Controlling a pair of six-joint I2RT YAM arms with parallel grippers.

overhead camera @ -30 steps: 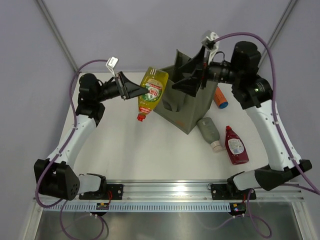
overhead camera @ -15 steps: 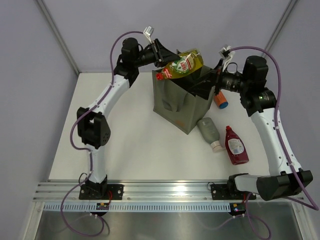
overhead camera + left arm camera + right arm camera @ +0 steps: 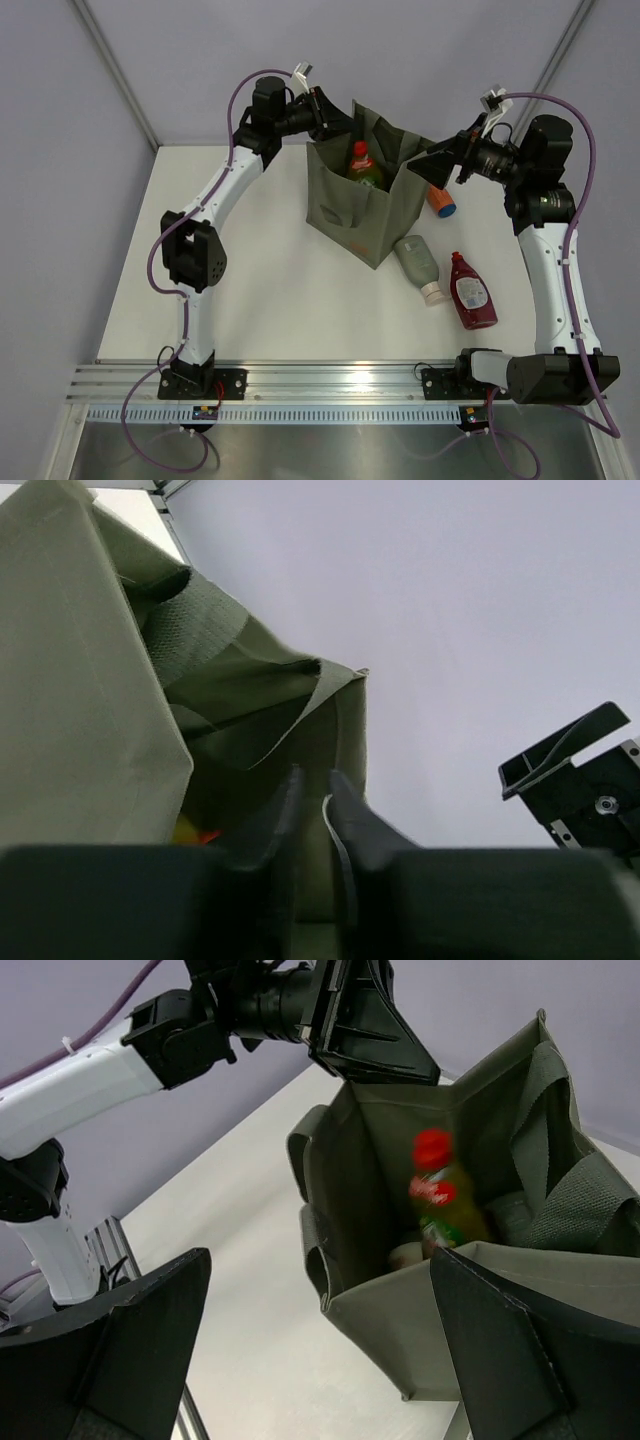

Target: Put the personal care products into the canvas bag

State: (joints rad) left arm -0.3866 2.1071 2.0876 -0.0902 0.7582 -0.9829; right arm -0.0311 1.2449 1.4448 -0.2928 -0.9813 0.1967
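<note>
Your left gripper (image 3: 312,780) hung pinched together, empty, at the canvas bag (image 3: 345,205) rim, red-capped bottle (image 3: 363,168) inside; your right gripper (image 3: 440,162) gaped wide.

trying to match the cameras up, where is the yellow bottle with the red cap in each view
Top external: the yellow bottle sits inside the canvas bag, cap up, upper middle of the picture.
Left wrist: only a sliver of yellow and red, probably the bottle, low and left of centre, deep in the bag.
Right wrist: right of centre, cap up in the bag's open mouth.
Shared landmark: the canvas bag's olive walls and handles.
</note>
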